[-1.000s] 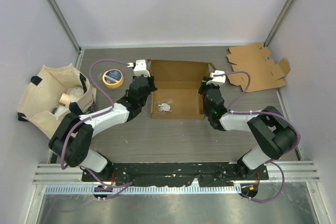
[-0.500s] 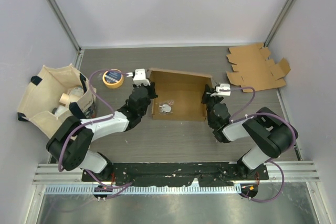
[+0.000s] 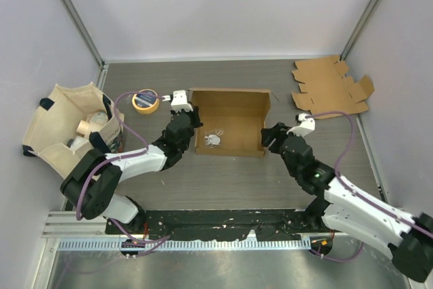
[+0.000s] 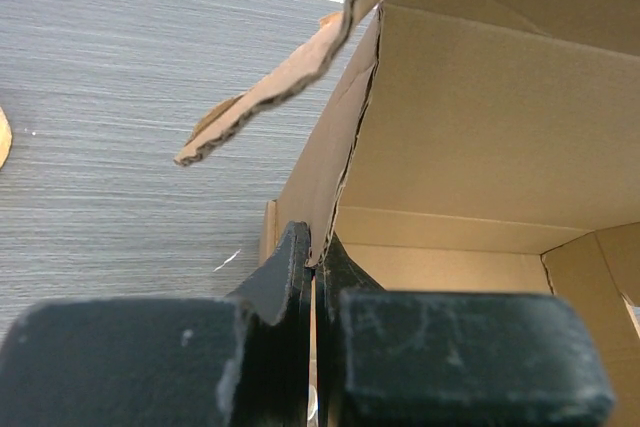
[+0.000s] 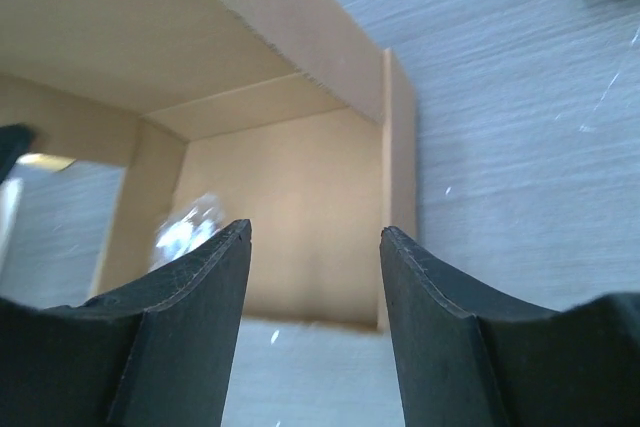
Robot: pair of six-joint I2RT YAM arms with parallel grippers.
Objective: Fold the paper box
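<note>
A yellow tape roll [image 3: 145,101] lay flat on the grey wood-grain counter [image 3: 223,181], toward its far left. Just left of it, at the counter's left edge, sat an open cream canvas bag [image 3: 51,148] with dark handles, holding pale rolls [image 3: 84,126]. A flat, unfolded cardboard sheet [image 3: 331,86] lay in the far right corner. A small shiny crumpled scrap [image 3: 212,138] lay roughly midway between bag and sheet.
</note>
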